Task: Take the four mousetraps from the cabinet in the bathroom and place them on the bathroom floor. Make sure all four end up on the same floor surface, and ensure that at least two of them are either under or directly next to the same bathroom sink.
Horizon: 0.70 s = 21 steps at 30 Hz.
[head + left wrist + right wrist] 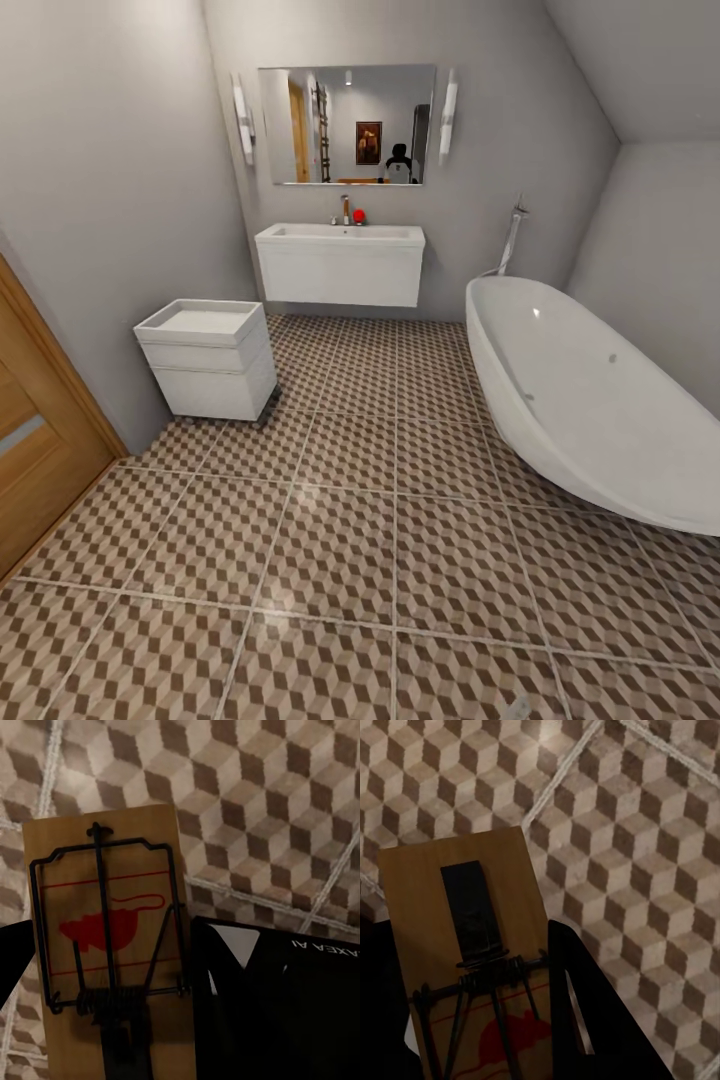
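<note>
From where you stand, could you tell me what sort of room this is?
A bathroom, by the look of it: a white sink with a tap on a wall-hung vanity under a mirror, a white oval bathtub to the right, and a cube-patterned tiled floor.

A glossy black finger (270, 1005) of the left gripper (150, 1020) is seen just beside the mousetrap (112, 937), with pale reflections along its edge and white lettering printed on it (mirrored and cut off, reading roughly "AXEA AI"). Beside the other mousetrap (472, 945), a plain black finger (585, 1012) of the right gripper (487, 1020) is seen, marked only by a thin pale highlight.
</note>
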Tool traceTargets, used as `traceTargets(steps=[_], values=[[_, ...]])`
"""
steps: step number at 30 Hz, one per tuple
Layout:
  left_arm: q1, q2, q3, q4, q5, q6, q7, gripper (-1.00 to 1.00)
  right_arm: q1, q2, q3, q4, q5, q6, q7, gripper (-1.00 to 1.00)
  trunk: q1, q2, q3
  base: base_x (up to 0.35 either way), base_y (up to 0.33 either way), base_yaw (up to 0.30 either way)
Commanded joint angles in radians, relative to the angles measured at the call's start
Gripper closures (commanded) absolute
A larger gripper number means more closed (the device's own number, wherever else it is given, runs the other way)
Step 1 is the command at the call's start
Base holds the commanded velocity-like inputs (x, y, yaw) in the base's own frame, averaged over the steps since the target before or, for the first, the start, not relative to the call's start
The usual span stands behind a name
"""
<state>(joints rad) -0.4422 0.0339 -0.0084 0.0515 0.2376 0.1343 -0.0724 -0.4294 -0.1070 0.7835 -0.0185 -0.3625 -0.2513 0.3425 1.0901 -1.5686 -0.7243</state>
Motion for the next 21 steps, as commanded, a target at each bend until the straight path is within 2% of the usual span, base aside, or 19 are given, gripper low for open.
traceTargets(steps=[1, 10, 21], values=[[-0.001, 0.001, -0.002, 0.002, 0.004, 0.003, -0.004, 1.0, 0.0, 0.0, 0.008, 0.004, -0.011, -0.001, 0.004, 1.0, 0.0, 0.0, -0.001, 0.102, 0.0, 0.0], [-0.001, 0.0, -0.003, 0.002, 0.003, 0.005, -0.003, 1.0, 0.028, 0.001, 0.008, 0.02, -0.012, 0.0, 0.003, 1.0, 0.0, 0.0, -0.001, 0.277, 0.0, 0.0], [-0.001, 0.0, -0.004, 0.002, 0.003, 0.007, -0.001, 1.0, 0.031, 0.001, 0.007, 0.02, -0.012, -0.001, 0.002, 1.0, 0.0, 0.0, -0.001, 0.331, 0.0, 0.0]])
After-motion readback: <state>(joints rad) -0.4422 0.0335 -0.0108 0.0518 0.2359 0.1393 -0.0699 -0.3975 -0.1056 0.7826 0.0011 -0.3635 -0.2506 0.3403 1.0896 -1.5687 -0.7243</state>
